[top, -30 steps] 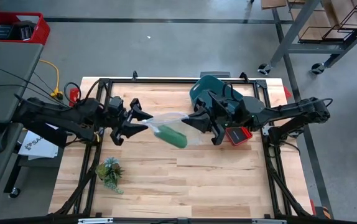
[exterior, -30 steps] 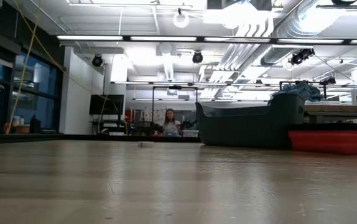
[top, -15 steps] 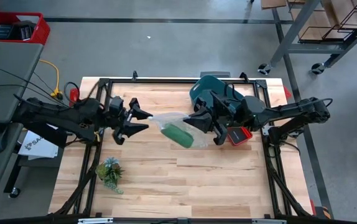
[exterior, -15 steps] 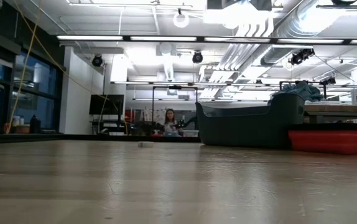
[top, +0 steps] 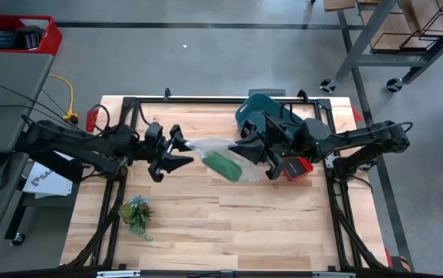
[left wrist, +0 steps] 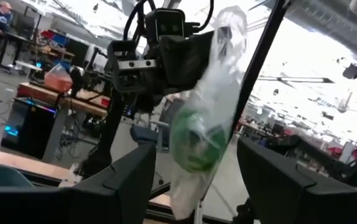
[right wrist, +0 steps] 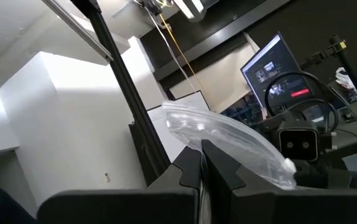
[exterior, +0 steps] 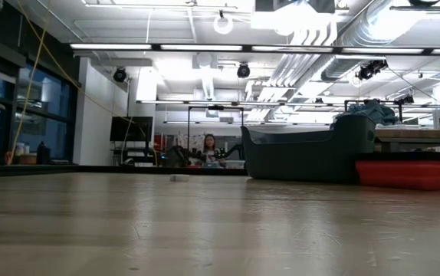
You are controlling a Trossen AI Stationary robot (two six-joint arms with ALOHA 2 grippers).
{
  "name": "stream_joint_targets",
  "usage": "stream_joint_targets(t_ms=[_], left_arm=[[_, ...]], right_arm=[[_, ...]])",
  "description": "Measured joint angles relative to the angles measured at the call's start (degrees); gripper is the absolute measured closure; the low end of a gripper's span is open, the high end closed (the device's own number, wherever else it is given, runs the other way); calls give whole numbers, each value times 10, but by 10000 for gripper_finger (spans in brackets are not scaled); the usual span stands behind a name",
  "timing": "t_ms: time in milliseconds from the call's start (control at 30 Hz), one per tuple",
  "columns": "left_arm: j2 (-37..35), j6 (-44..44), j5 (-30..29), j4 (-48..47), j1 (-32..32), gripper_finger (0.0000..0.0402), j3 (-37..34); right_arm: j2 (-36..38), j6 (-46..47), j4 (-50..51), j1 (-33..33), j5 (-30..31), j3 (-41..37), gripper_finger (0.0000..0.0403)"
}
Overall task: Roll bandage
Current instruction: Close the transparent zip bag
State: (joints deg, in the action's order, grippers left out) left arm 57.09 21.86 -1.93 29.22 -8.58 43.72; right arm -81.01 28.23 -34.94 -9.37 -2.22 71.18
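The bandage is a small green roll inside a clear plastic bag, held in the air above the middle of the table. My right gripper is shut on the bag. My left gripper is open just left of the bag. In the left wrist view the roll hangs in the bag, and the left fingers stand on either side of the bag's lower end. I cannot tell whether they touch it. The low view shows neither bag nor grippers. My right gripper pinches the clear bag's film between its two shut fingers, coming from the table's right side. The bag spreads away from the fingertips toward my left gripper. It is lifted clear of the table, with the green roll sagging in the part below the hold.
A teal bin stands at the far edge behind my right arm, and a red tray lies beside it. A small leafy plant sits near the front left. The bare wood lies in front. A person is far off in the room.
My left gripper has moved toward the table's right edge, closer to the bag, staying open. The bag with the green roll has swung slightly toward the right while my right gripper keeps hold of it.
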Motion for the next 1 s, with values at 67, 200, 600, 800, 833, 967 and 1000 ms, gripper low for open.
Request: stream_joint_targets(t_ms=[67, 200, 600, 800, 833, 967, 1000], left_arm=[[5, 4, 0, 8, 0, 178, 0], [8, 4, -1, 18, 0, 178, 0], [11, 1, 6, 74, 0, 186, 0], [32, -1, 2, 86, 0, 186, 0], [34, -3, -2, 92, 0, 187, 0], [38, -5, -19, 115, 0, 209, 0], [39, -5, -25, 114, 0, 221, 0]], right_arm=[[0, 0, 0, 0, 0, 0, 403], [0, 0, 0, 0, 0, 0, 403], [0, -2, 2, 0, 0, 0, 403], [0, -2, 2, 0, 0, 0, 403], [0, -2, 2, 0, 0, 0, 403], [0, -2, 2, 0, 0, 0, 403], [0, -2, 2, 0, 0, 0, 403]])
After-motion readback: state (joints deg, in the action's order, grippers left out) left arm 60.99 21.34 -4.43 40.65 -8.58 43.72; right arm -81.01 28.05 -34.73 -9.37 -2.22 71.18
